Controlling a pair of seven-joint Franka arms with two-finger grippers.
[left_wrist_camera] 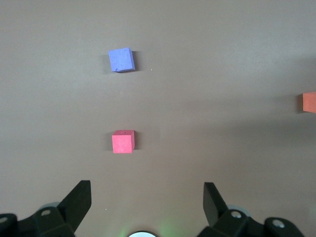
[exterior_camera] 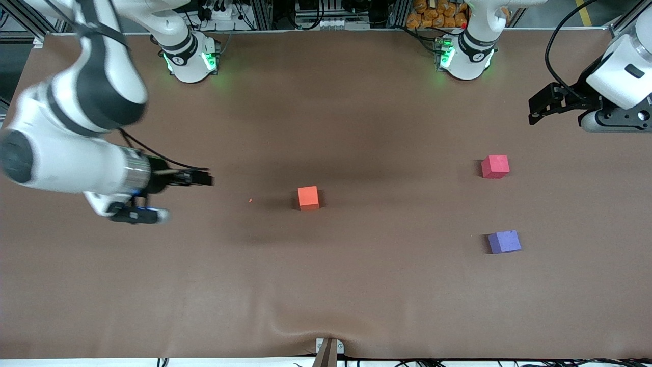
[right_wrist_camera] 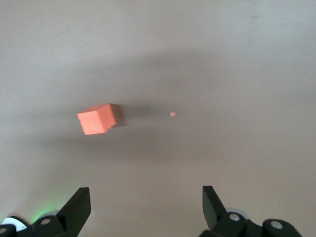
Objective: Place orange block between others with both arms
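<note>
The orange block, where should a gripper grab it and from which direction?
Probably from straight above, closing on two opposite side faces of the orange block. It sits flat on the table with nothing beside it, so its flat parallel sides suit a two-finger pinch.

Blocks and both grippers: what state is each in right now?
orange block: free on the table, mid-table.
pinkish-red cube: on the table, untouched.
purple-blue cube: on the table, untouched, nearer the front camera.
left gripper: open, empty.
right gripper: open, empty.
</note>
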